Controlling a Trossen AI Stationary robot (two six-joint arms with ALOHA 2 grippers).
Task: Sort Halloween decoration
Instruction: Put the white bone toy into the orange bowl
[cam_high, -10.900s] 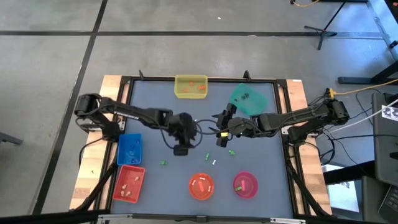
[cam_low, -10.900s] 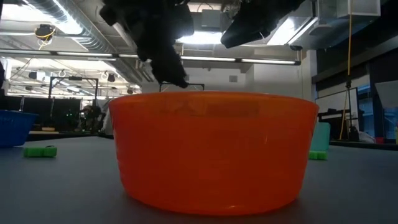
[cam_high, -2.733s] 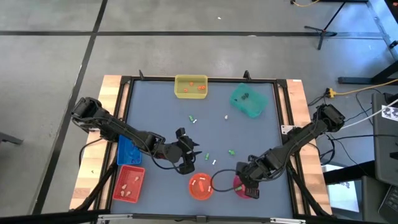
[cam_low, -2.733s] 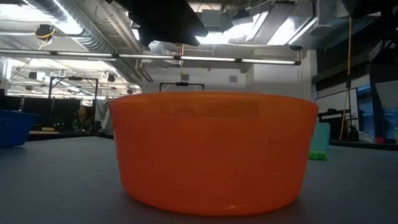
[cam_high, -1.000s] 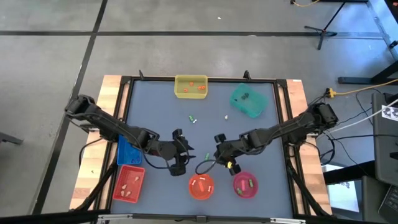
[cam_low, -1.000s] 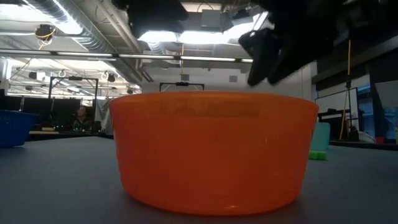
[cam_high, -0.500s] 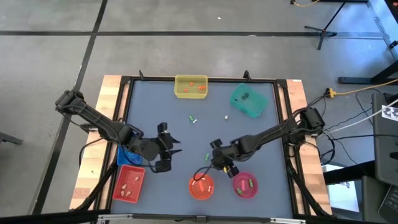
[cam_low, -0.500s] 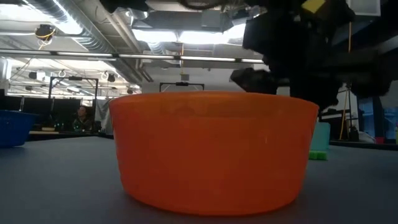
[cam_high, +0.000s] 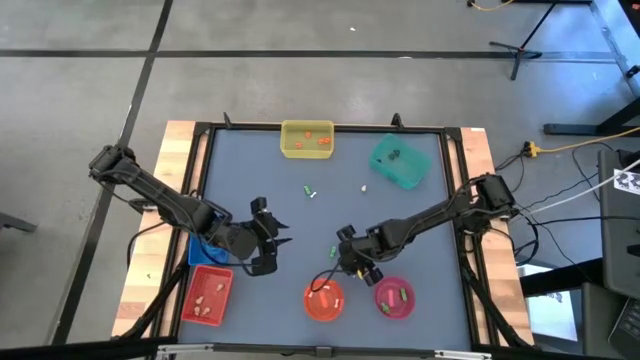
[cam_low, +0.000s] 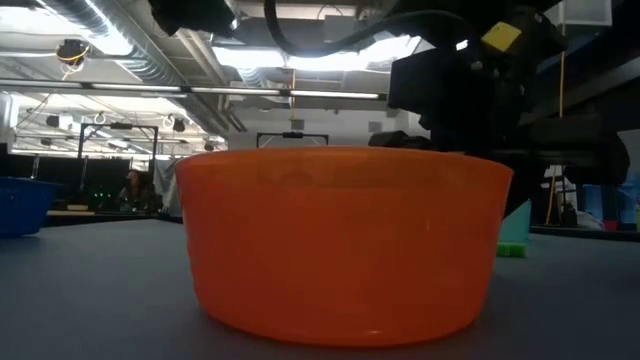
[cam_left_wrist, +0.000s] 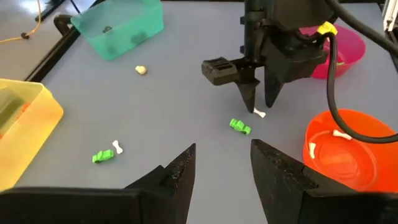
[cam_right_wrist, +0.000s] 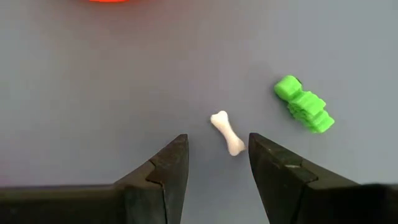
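My right claw (cam_right_wrist: 217, 163) hung low over the grey desk (cam_high: 420, 215), its fingers parted and holding nothing, with a small white bone (cam_right_wrist: 227, 133) lying between the two tips. A green trinket (cam_right_wrist: 303, 103) lay just beside that bone, apart from it. Seen from above, this claw (cam_high: 343, 251) sat near the front of the desk, just behind the orange bowl (cam_high: 323, 302) and the pink bowl (cam_high: 394, 297).

My left claw (cam_left_wrist: 221, 163) also stood released and empty, over the desk's left half beside the blue tray (cam_high: 205, 246), facing the right claw (cam_left_wrist: 260, 98) across the surface. From its wrist, a second green piece and a white bone (cam_left_wrist: 117, 147) lay close together farther off, and a beige trinket (cam_left_wrist: 141, 70) rested near the teal tray (cam_left_wrist: 118, 25).

Sorted pieces were spread among the containers: white bones in the orange bowl (cam_left_wrist: 340, 148), green pieces in the pink bowl, orange ones in the yellow tray (cam_high: 307, 139), dark ones in the teal tray (cam_high: 399, 161) and pale ones in the red tray (cam_high: 207, 296).

From desk height, the orange bowl (cam_low: 340, 240) filled the view, with the arms dark above it and a person (cam_low: 131, 187) far back in the room.
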